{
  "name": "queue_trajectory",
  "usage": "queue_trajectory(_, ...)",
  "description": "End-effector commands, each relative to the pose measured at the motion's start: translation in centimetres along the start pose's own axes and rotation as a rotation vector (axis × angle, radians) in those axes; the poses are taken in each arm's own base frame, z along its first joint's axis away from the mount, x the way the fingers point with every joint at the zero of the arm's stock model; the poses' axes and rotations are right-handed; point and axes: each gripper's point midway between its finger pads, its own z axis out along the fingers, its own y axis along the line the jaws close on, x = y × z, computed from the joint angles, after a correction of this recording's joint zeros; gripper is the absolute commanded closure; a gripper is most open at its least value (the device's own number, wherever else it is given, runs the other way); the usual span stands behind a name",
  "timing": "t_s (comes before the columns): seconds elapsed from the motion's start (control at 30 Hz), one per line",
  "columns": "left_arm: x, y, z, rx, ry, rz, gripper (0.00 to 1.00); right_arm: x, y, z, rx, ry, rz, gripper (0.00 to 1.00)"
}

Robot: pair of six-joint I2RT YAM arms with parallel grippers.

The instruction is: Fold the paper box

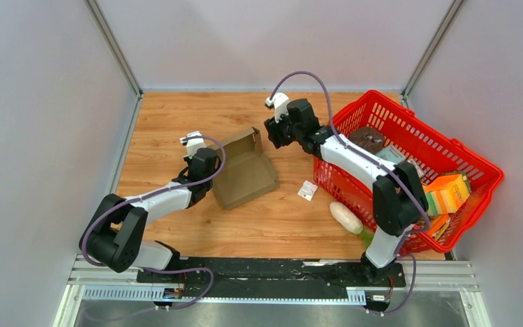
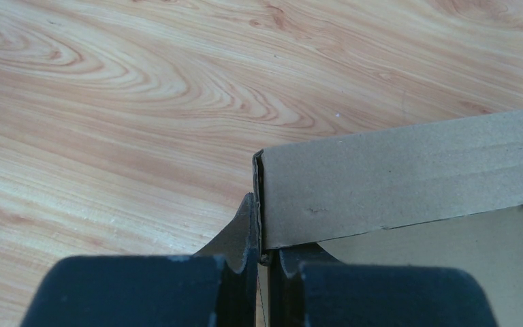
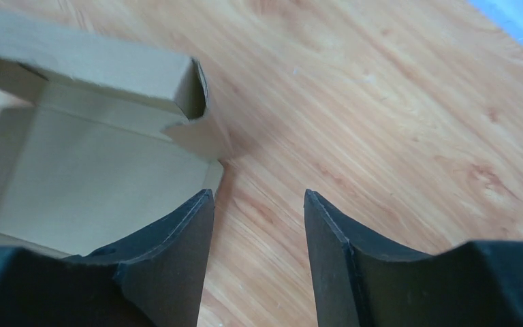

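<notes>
The paper box [image 1: 245, 174] is plain brown cardboard lying half formed on the wooden table, with its far wall and a corner flap raised. My left gripper [image 1: 211, 178] is shut on the box's left wall. In the left wrist view that thin wall edge [image 2: 395, 177] runs down into the left gripper [image 2: 262, 235], pinched between the two fingers. My right gripper [image 1: 271, 139] hovers by the box's far right corner. In the right wrist view the right gripper [image 3: 259, 194] stands open over bare wood, with the box [image 3: 95, 170] just to its left and not touching it.
A red plastic basket [image 1: 381, 102] full of packaged goods stands at the right, under my right arm. A small white packet [image 1: 307, 191] lies between the box and the basket. A white oblong item [image 1: 346, 216] rests by the basket's front. Grey walls enclose the table.
</notes>
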Motion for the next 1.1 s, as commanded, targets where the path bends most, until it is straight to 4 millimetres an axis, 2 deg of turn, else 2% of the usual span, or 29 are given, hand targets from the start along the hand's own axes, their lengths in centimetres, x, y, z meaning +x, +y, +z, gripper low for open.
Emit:
queue_trajectory(0.0,-1.0,-0.7,0.0,0.019,-0.015,-0.014,1.0,2.9,1.7,2.7,-0.149,0.065,-0.144,0.46)
queue_trajectory(0.17,-1.1,-0.8,-0.1,0.031,-0.015,-0.016,1.0,3.5,2.9,5.0,-0.225,0.044,-0.147,0.46)
queue_trajectory(0.2,-1.1,-0.8,-0.1,0.031,-0.015,-0.014,1.0,4.2,2.8,5.8,-0.216,0.057,-0.145,0.46)
queue_trajectory(0.3,-1.0,-0.9,0.0,0.032,-0.014,-0.014,1.0,4.2,2.1,7.1,-0.153,0.052,-0.154,0.46)
queue_trajectory(0.43,-1.1,-1.0,0.0,0.037,-0.013,-0.013,1.0,3.2,2.9,7.8,-0.113,0.0,-0.181,0.5)
queue_trajectory(0.53,-1.1,-1.0,-0.1,0.04,-0.015,-0.015,1.0,3.4,3.6,8.0,-0.107,-0.004,-0.191,0.56)
queue_trajectory(0.6,-1.1,-1.0,-0.1,0.04,-0.015,-0.015,1.0,3.5,4.0,8.2,-0.107,0.0,-0.205,0.66)
queue_trajectory(0.63,-1.1,-1.0,-0.1,0.04,-0.015,-0.017,1.0,2.8,4.6,8.2,-0.107,-0.029,-0.215,0.71)
queue_trajectory(0.83,-1.0,-1.0,-0.1,0.04,-0.013,-0.017,1.0,1.8,6.1,8.3,-0.097,-0.075,-0.21,0.87)
queue_trajectory(0.9,-1.1,-1.0,-0.1,0.041,-0.014,-0.018,1.0,1.9,5.9,8.9,-0.065,-0.081,-0.169,0.88)
queue_trajectory(1.07,-1.1,-1.1,-0.2,0.047,-0.016,-0.022,1.0,1.8,3.8,9.6,0.066,-0.104,-0.114,0.76)
